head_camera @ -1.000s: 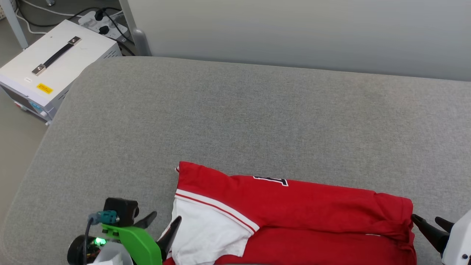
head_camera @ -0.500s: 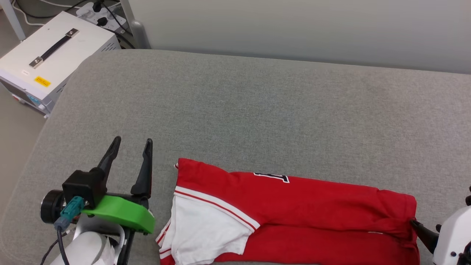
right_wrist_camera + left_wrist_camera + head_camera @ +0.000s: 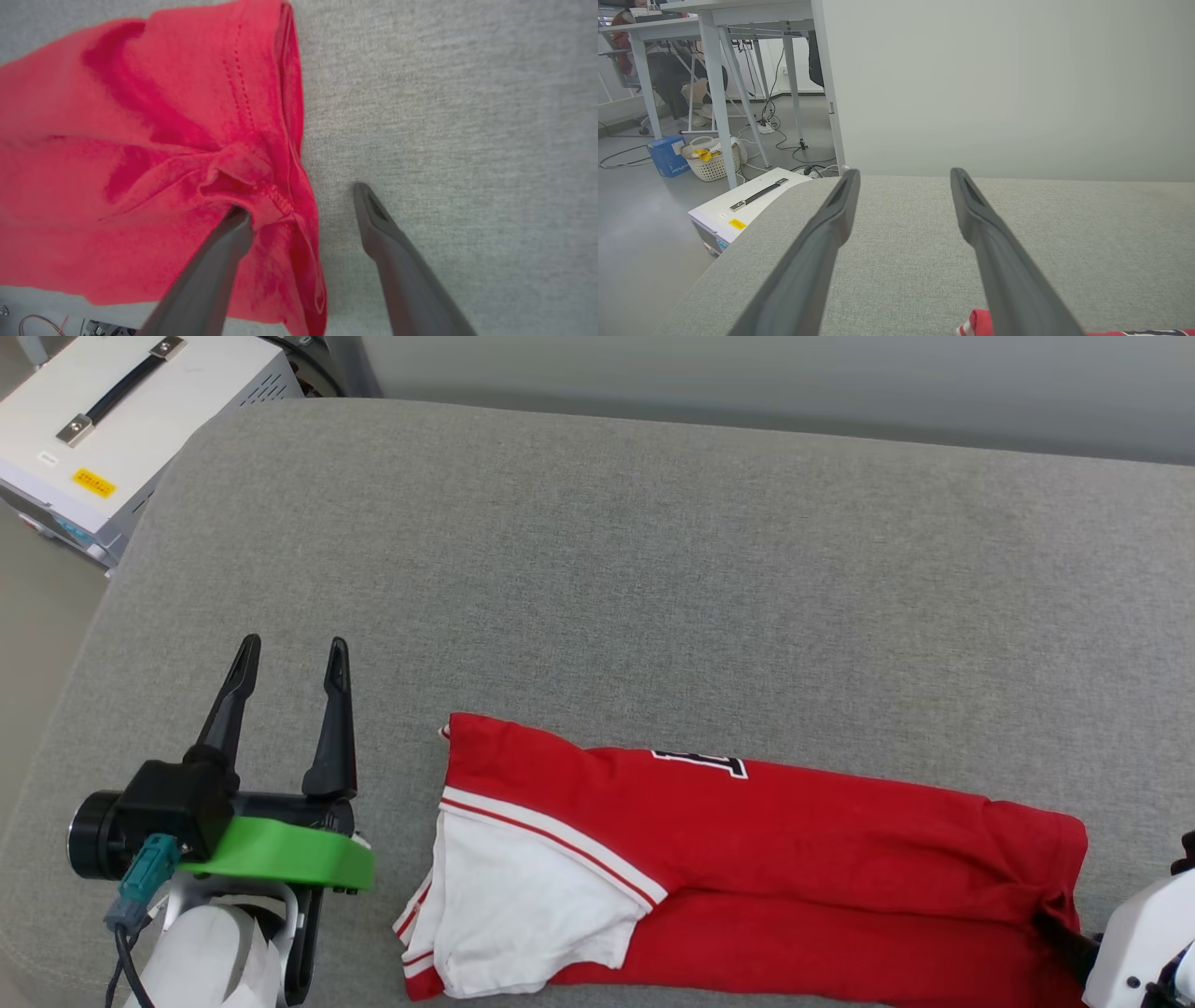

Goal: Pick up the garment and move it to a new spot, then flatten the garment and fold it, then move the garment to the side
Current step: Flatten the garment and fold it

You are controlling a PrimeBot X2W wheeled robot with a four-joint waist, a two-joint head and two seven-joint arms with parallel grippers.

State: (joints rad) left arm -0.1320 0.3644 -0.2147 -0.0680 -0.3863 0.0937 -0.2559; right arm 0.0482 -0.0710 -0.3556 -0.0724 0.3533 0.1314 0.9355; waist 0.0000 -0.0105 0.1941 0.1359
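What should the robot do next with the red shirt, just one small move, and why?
Probably close the right gripper on the garment's hem. Its jaws stand open, one finger tucked against the bunched hem, the other over the bare cushion. The left gripper hangs open, clear of the garment, which lies folded lengthwise, and the hem still needs gripping.

the left hand (image 3: 293,644) has dark fingers (image 3: 322,737), green bracket (image 3: 280,863), teal plug (image 3: 145,882).
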